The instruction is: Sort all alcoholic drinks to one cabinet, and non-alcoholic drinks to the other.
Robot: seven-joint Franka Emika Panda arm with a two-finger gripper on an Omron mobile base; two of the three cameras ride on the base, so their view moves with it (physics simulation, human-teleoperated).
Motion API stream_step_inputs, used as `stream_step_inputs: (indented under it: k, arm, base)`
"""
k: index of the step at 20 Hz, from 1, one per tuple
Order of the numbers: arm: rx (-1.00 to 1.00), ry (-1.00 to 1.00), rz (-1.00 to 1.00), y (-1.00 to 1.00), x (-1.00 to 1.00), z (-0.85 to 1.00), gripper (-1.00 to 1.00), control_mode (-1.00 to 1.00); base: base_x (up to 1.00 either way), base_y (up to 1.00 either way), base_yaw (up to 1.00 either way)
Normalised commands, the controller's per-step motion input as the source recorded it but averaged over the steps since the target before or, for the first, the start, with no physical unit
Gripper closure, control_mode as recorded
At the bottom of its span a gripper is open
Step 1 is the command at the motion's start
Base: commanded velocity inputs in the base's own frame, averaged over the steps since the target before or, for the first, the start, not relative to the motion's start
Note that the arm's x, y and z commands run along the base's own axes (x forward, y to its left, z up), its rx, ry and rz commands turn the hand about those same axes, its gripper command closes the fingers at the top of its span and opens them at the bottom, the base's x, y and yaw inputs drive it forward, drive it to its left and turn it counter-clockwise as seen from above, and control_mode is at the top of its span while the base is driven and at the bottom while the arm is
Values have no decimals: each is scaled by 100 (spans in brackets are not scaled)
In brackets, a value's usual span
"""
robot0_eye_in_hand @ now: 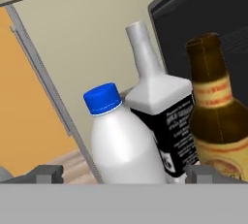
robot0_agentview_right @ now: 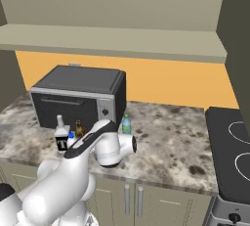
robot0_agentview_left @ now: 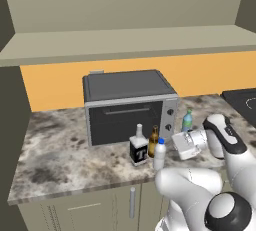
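The pincer (robot0_eye_in_hand: 118, 173) stands wide apart, gripping nothing — just right of three bottles clustered on the desk (robot0_agentview_left: 60, 160): white blue-capped bottle (robot0_eye_in_hand: 123, 140), square "T" bottle (robot0_eye_in_hand: 162, 116), brown beer bottle (robot0_eye_in_hand: 218, 116); the blue green-topped bottle (robot0_agentview_left: 187, 120) stands farther right.

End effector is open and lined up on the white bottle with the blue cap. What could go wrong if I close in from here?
1. The white blue-capped bottle stands close against the square black-labelled bottle, with the brown beer bottle right beside; a finger of the open end effector may strike or tip a neighbour.
2. The bottles stand near the counter's front edge, so one knocked over could roll off.
3. The blue green-topped bottle stands apart by the toaster oven, near the arm's forearm; a swing might clip it.
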Motion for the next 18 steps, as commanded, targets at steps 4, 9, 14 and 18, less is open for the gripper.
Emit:
stream_step_inputs:
  k: [4, 9, 14, 18]
  arm:
    - [1, 0, 0, 25, 0, -9, -100, -100]
    - [1, 0, 0, 24, 0, -9, -100, -100]
    - [0, 0, 0, 24, 0, -15, -100, -100]
    - [0, 0, 0, 21, 0, -17, -100, -100]
  base:
    - [0, 0, 0]
    - [0, 0, 0]
    - [0, 0, 0]
    - [0, 0, 0]
